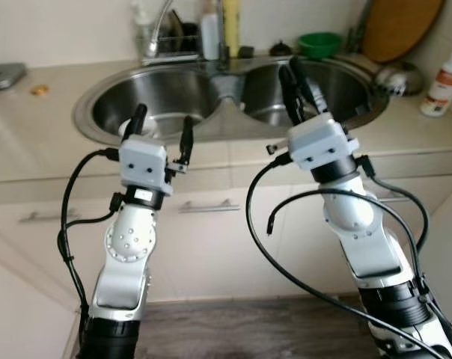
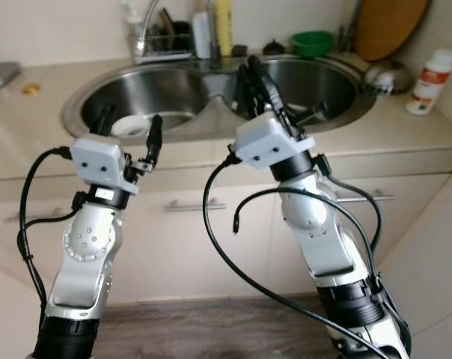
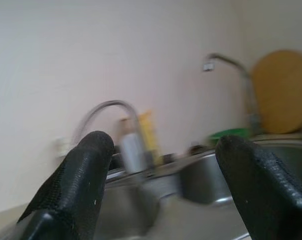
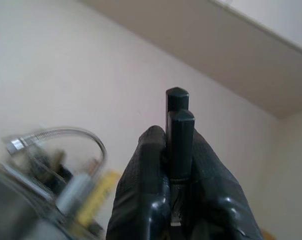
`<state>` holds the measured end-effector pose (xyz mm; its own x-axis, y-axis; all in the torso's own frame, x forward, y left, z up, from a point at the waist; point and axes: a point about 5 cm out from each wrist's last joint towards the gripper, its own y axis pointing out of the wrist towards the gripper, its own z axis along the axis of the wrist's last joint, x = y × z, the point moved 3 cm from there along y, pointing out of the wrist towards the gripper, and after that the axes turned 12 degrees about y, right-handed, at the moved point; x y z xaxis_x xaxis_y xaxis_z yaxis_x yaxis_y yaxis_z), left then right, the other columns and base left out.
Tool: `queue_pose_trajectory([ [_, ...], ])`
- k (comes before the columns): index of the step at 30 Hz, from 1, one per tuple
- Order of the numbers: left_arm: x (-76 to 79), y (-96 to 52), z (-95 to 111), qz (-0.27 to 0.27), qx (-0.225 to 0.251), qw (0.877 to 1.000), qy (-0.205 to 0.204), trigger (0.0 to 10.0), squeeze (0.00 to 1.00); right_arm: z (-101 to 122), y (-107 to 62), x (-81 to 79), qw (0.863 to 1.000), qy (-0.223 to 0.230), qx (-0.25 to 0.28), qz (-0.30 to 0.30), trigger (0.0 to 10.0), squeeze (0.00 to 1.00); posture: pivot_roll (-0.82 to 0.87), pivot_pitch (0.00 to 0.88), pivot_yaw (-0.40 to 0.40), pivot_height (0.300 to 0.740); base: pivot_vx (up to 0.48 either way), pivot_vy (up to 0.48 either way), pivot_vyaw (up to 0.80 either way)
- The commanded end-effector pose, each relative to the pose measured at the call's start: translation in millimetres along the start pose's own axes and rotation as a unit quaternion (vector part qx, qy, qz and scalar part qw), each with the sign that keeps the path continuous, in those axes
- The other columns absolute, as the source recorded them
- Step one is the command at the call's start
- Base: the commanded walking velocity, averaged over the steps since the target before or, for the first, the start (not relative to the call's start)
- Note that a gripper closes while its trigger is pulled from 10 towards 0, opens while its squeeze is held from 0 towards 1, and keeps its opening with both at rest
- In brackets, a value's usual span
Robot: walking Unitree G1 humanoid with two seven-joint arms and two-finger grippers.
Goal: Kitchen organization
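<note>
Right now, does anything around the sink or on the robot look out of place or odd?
One thing: a black cable on the right arm ends loose, its tip hanging free and plugged into nothing. The right end effector is shut on a black rod by the sink. Nothing looks spilled.

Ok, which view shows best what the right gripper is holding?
Right wrist view: the right gripper is shut on a dark stick-like handle, seen close. Both eye views show it small above the sink; its identity stays unclear.
</note>
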<state>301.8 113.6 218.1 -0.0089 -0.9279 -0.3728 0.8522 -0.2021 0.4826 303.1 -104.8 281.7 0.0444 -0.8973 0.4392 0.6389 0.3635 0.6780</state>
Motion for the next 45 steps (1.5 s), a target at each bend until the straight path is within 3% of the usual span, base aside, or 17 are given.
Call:
queue_pose_trajectory([
  [1, -7.2, 0.6, 1, 0.007, 0.002, 1.0, 0.011, 10.0, 0.0, 9, 4.9, -0.6, 1.0, 0.01, 0.02, 0.002, 10.0, 0.0, -0.14, 0.0, 0.046, 0.74, 0.311, 0.0, 0.0],
  [8, -7.4, 1.0, 1, 0.008, 0.003, 1.0, 0.011, 10.0, 0.0, 6, 10.1, 5.5, 1.0, 0.019, 0.019, 0.001, 10.0, 0.0, -0.14, 0.0, 0.049, 0.74, 0.31, 0.0, 0.0],
  [16, -7.8, 2.5, 2, 0.007, 0.007, 1.0, 0.014, 10.0, 0.0, -2, 25.9, 10.9, 0.997, 0.071, -0.001, -0.018, 10.0, 0.0, -0.12, 0.0, 0.048, 0.74, 0.307, 0.0, 0.18],
  [26, -7.2, 2.4, 2, 0.009, 0.007, 1.0, 0.014, 10.0, 0.0, -12, 27.7, 14.4, 0.993, 0.113, -0.021, -0.036, 10.0, 0.0, -0.12, 0.0, 0.043, 0.74, 0.283, 0.0, 0.46],
  [35, -5.1, 3.8, 2, 0.005, 0.008, 1.0, 0.013, 10.0, 0.0, -37, 30.7, 29.0, 0.988, 0.124, -0.064, -0.061, 10.0, 0.0, -0.12, 0.0, 0.049, 0.74, 0.057, 0.0, 0.0],
  [36, -4.4, 4.2, 2, 0.005, 0.009, 1.0, 0.013, 10.0, 0.0, -50, 29.4, 33.1, 0.986, 0.12, -0.092, -0.066, 10.0, 0.0, -0.12, 0.0, 0.049, 0.74, 0.0, 0.0, 0.0],
  [37, -3.5, 4.6, 2, 0.005, 0.01, 1.0, 0.012, 10.0, 0.0, -71, 25.8, 39.9, 0.979, 0.115, -0.145, -0.08, 10.0, 0.0, -0.12, 0.0, 0.046, 0.74, 0.0, 0.0, 0.0],
  [38, -3.5, 4.6, 2, 0.005, 0.01, 1.0, 0.012, 10.0, 0.0, -71, 25.8, 39.9, 0.979, 0.115, -0.145, -0.08, 10.0, 0.0, -0.12, 0.0, 0.046, 0.74, 0.0, 0.0, 0.0],
  [39, -2.7, 4.8, 2, 0.004, 0.01, 1.0, 0.012, 10.0, 0.0, -96, 18.6, 48.3, 0.962, 0.139, -0.211, -0.107, 10.0, 0.0, -0.12, 0.0, 0.044, 0.74, 0.0, 0.0, 0.0],
  [41, -2.3, 4.8, 2, 0.005, 0.01, 1.0, 0.012, 10.0, 0.0, -118, 8.3, 52.7, 0.941, 0.148, -0.278, -0.119, 10.0, 0.0, -0.12, 0.0, 0.044, 0.74, 0.0, 0.0, 0.0],
  [42, -1.9, 4.7, 2, 0.005, 0.01, 1.0, 0.011, 10.0, 0.0, -134, -0.7, 56.4, 0.922, 0.166, -0.323, -0.135, 10.0, 0.0, -0.12, 0.0, 0.04, 0.74, 0.0, 0.0, 0.0],
  [45, -1.9, 4.4, 2, 0.006, 0.009, 1.0, 0.011, 10.0, 0.0, -145, -7.2, 68.0, 0.904, 0.202, -0.34, -0.164, 10.0, 0.0, -0.12, 0.0, 0.039, 0.74, 0.0, 0.0, 0.0],
])
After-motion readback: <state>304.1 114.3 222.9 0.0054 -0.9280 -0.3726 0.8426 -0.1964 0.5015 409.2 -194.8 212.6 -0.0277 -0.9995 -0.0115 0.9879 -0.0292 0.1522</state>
